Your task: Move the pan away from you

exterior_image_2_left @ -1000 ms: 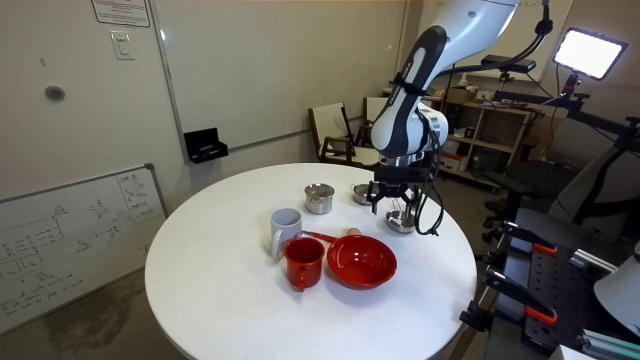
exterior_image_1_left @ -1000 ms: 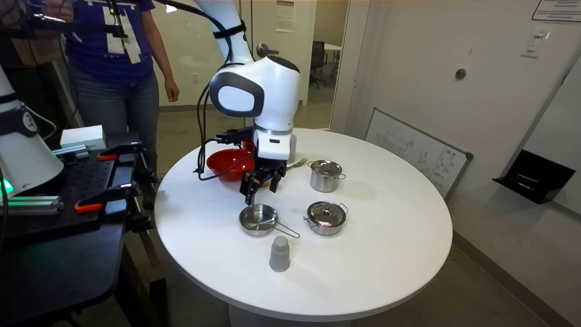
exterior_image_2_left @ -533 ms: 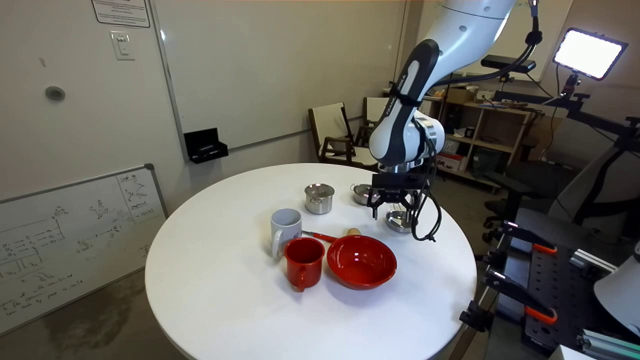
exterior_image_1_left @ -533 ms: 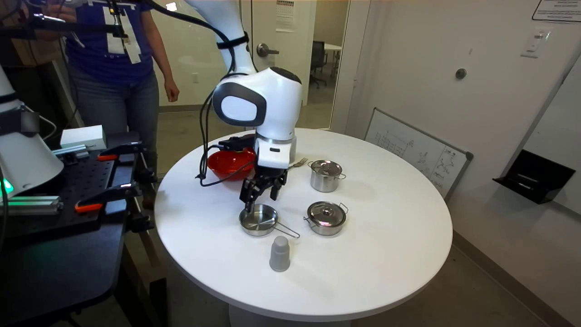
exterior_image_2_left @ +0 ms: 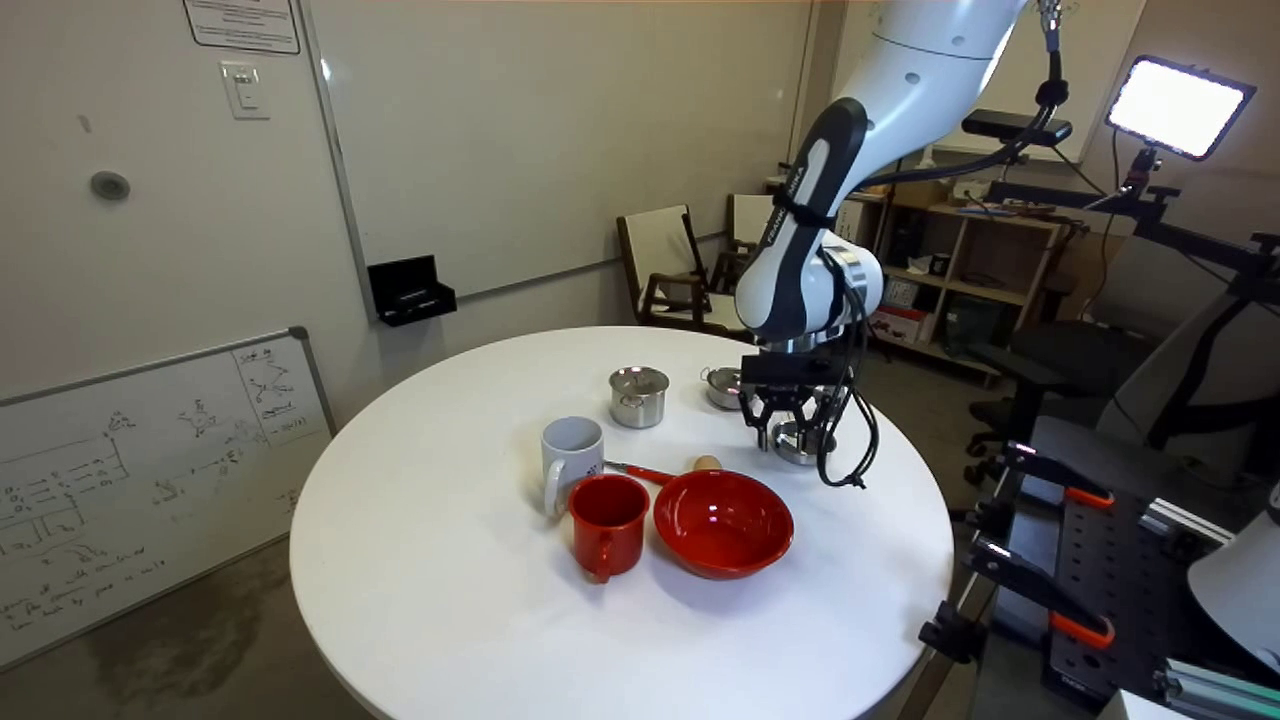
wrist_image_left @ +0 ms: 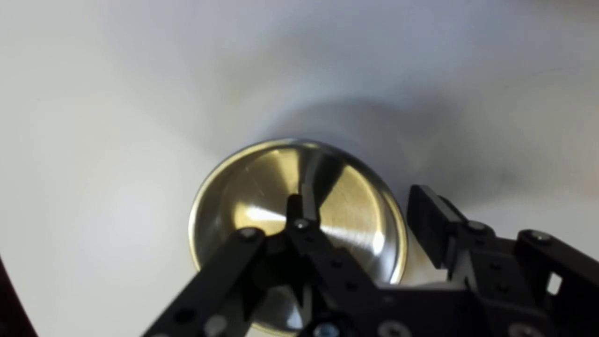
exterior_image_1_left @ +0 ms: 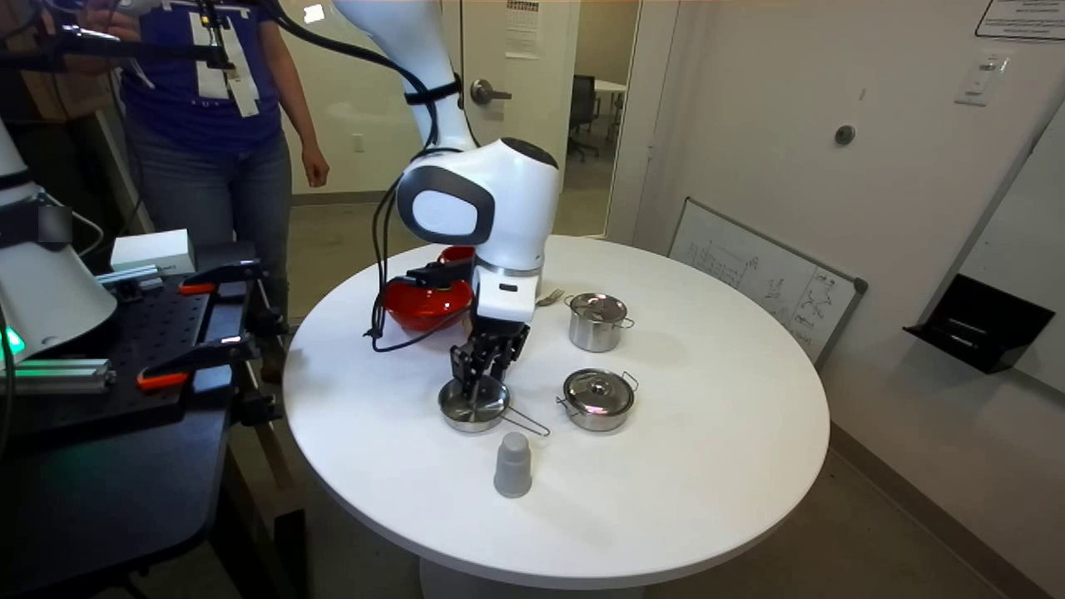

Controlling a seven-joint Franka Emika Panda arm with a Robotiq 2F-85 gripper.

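One silver metal frying pan (exterior_image_1_left: 487, 411) sits upright on one round white table (exterior_image_1_left: 707, 474), on the left half in an exterior view, its single wire handle pointing right and near. One gripper (wrist_image_left: 361, 203) is down at it with two fingers (wrist_image_left: 430, 224) spread apart: in the wrist view the left one is over the pan's inside, the right one outside the rim. Whether either touches the metal, I cannot tell.

There are two lidded metal pots: a squat pot (exterior_image_1_left: 598, 403) near the pan on its right, and a taller pot (exterior_image_1_left: 595, 334) farther off. One grey bottle-shaped object (exterior_image_1_left: 513, 467) stands on the near side, beside the pan's handle.

In an exterior view there are two mugs, one white mug (exterior_image_2_left: 580, 452) and, nearer, one red mug (exterior_image_2_left: 608, 530); one red bowl (exterior_image_2_left: 723, 525) is just right of the red mug. One red-handled fork (exterior_image_2_left: 650, 474) lies on the bowl's far left, and one tan rounded object (exterior_image_2_left: 707, 463) shows past its far rim, partly hidden.
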